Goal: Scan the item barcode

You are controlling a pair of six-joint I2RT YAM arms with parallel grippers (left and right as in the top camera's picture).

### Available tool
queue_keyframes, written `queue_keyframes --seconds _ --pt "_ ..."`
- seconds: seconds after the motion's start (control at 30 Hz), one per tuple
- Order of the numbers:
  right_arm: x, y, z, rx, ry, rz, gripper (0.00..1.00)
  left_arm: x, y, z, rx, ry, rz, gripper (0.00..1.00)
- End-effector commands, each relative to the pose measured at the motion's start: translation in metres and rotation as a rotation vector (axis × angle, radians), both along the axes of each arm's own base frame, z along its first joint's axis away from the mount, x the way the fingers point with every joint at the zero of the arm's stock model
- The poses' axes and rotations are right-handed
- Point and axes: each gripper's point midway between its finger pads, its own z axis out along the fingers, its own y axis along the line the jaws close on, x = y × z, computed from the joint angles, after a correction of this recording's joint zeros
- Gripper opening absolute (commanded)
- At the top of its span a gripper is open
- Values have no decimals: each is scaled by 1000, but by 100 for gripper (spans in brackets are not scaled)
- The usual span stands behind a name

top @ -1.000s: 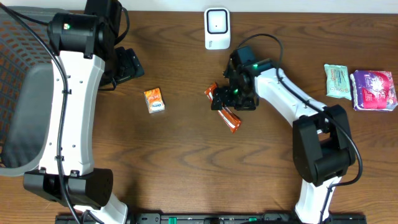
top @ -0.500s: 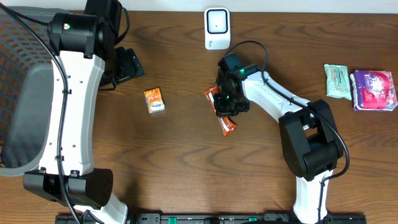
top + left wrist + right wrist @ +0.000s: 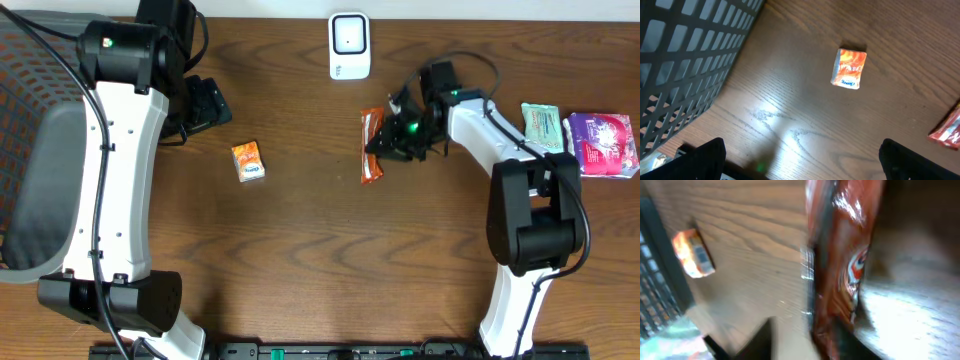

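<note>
An orange-red snack packet (image 3: 371, 146) lies lengthwise on the wood table, below the white scanner (image 3: 349, 45) at the back edge. My right gripper (image 3: 397, 136) is at the packet's right side. In the blurred right wrist view the packet (image 3: 842, 265) fills the middle. A strip of bare table shows between it and the dark left finger (image 3: 762, 340), and the other finger shows at its lower right edge. A small orange box (image 3: 248, 161) lies further left. Beside the basket, my left gripper (image 3: 205, 103) hangs wide open with nothing in it; the box (image 3: 849, 68) shows ahead of it.
A dark mesh basket (image 3: 30, 150) fills the left edge of the table. A green-white pack (image 3: 545, 130) and a purple pack (image 3: 600, 145) lie at the far right. The left wrist view catches the basket wall (image 3: 685, 60) and the snack packet's corner (image 3: 947, 132).
My right gripper swung right and back, carrying the snack packet from the middle toward the scanner and turning it upright in the view. Its jaws have parted since. The left arm has not moved.
</note>
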Motion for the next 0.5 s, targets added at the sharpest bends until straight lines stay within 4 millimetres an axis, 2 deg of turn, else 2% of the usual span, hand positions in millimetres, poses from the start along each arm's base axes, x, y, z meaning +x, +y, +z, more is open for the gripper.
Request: queue_keyframes --seconds 0.0,0.1,0.23,0.33,0.47 --pt "-21 2 -24 -43 85 -13 56 -12 2 0 10 47 2 98" --pt "-21 0 -26 -61 87 -16 57 -12 2 0 10 47 2 98" --pt "-7 -2 -14 -48 56 -38 59 -12 2 0 10 47 2 98" --pt "5 -6 -6 -43 35 -64 64 -12 2 0 10 47 2 98" --pt "18 -13 -5 -37 -6 -93 71 -12 2 0 10 47 2 98"
